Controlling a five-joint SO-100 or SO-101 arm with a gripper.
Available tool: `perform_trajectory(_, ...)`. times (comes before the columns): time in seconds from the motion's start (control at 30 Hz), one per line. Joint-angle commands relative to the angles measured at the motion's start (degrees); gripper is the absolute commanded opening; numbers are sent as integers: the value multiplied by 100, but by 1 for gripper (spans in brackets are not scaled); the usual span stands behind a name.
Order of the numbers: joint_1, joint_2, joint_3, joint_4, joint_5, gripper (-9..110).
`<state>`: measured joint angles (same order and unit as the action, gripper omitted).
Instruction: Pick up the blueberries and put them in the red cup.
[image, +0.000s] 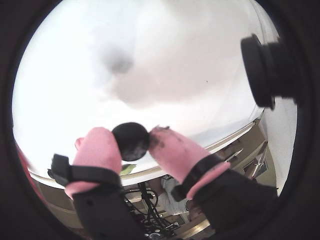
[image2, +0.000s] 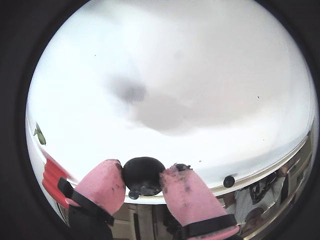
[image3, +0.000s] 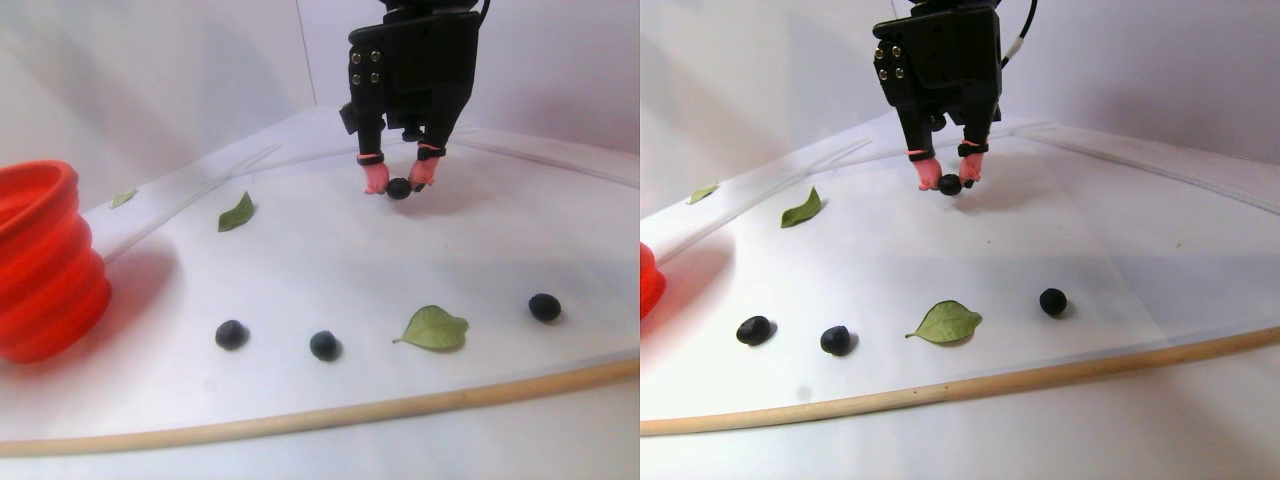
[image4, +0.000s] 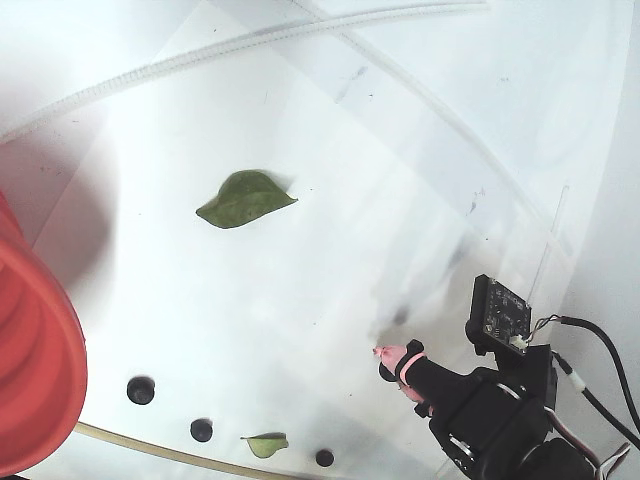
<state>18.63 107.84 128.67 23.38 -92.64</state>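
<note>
My gripper (image: 133, 141) is shut on one near-black blueberry (image: 130, 145), pinched between the pink fingertips (image2: 106, 177) and held a little above the white sheet. The stereo pair view shows the gripper (image3: 398, 186) towards the back of the table. Three more blueberries lie near the front edge there: the first (image3: 231, 334), the second (image3: 323, 345) and the third (image3: 544, 307). The red cup (image3: 40, 260), ridged and wide, stands at the far left of that view. In the fixed view the red cup (image4: 40, 370) fills the lower left and the gripper (image4: 385, 360) is at lower right.
Green leaves lie on the sheet: a large leaf (image3: 433, 328) between the front berries, another leaf (image3: 236, 212) further back and a small leaf (image3: 123, 198) by the wall. A wooden strip (image3: 400, 402) edges the table's front. White walls close the back.
</note>
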Motion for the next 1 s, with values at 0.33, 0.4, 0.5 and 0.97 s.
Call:
perform_trajectory(0.33, -580, 1169, 18, 817, 598, 13)
perform_trajectory(0.4, -703, 1257, -9, 976, 721, 13)
perform_trajectory(0.5, -879, 1415, 9, 1143, 896, 13)
perform_trajectory(0.97, -1767, 1978, 79, 1916, 1775, 13)
